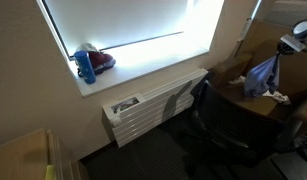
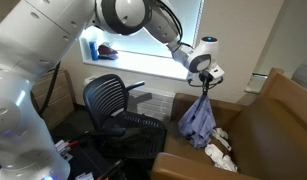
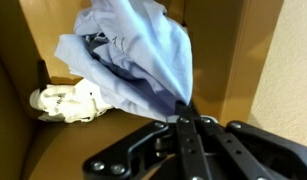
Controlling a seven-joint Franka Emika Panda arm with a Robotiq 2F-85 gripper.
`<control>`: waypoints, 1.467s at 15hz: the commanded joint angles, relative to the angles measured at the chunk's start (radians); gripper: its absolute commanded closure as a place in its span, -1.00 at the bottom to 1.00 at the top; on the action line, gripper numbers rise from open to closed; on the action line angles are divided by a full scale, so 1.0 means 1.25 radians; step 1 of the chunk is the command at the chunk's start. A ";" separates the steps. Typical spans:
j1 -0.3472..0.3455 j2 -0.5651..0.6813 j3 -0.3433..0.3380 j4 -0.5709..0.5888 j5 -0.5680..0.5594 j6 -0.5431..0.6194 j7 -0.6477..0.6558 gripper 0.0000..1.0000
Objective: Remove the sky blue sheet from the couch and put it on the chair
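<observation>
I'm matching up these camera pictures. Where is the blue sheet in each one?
In an exterior view: blue sheet hangs far right, mid-height.
In an exterior view: right of centre, below the gripper.
Wrist view: top centre.
Shared landmark: white cloth on the couch.

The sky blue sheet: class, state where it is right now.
In an exterior view the sky blue sheet hangs pinched in the hand over the brown couch, just above a white cloth, picture-right of the black chair.
</observation>
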 commanded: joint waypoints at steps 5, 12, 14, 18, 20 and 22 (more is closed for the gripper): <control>0.081 -0.161 -0.059 -0.152 0.038 0.063 0.032 0.97; 0.016 0.027 0.104 0.005 0.191 -0.027 -0.212 0.99; 0.031 0.119 0.133 0.097 0.204 -0.073 -0.259 0.99; 0.067 0.217 0.159 0.258 0.173 -0.248 -0.307 0.99; 0.108 0.160 0.137 0.248 0.134 -0.331 -0.312 0.99; 0.168 0.095 0.101 0.221 0.073 -0.362 -0.284 0.99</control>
